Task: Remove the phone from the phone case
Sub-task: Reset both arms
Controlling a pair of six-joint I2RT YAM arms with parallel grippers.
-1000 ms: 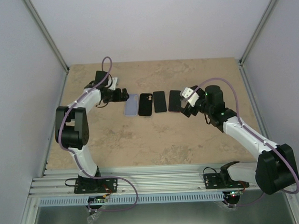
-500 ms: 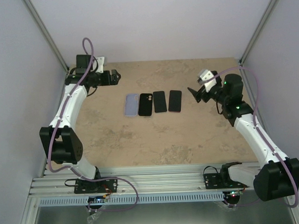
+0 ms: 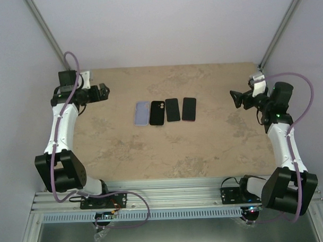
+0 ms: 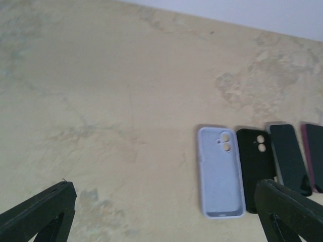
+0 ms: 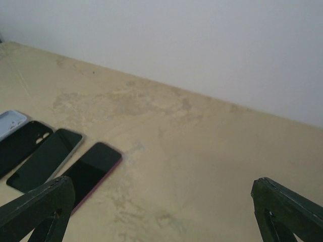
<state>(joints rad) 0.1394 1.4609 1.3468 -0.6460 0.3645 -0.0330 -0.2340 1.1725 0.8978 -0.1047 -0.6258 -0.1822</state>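
Note:
Four flat items lie in a row mid-table. From the left: an empty lavender case [image 3: 142, 112] [image 4: 220, 171] [image 5: 11, 122], an empty black case [image 3: 157, 112] [image 4: 257, 169] [image 5: 20, 146], a black phone with a grey rim [image 3: 173, 109] [image 4: 288, 157] [image 5: 46, 159], and a black phone in a maroon case [image 3: 189, 109] [image 4: 314, 154] [image 5: 90, 171]. My left gripper [image 3: 103, 91] [image 4: 166, 214] is open and empty, raised at the far left. My right gripper [image 3: 236, 99] [image 5: 161, 212] is open and empty, raised at the far right.
The tan stone-pattern table [image 3: 168, 147] is enclosed by white walls with metal corner posts [image 3: 50, 40]. An aluminium rail [image 3: 164, 198] runs along the near edge with both arm bases.
Both arms have swung outward and back from the row of phones and cases, the left toward the left wall, the right toward the right wall. The row itself has not moved.

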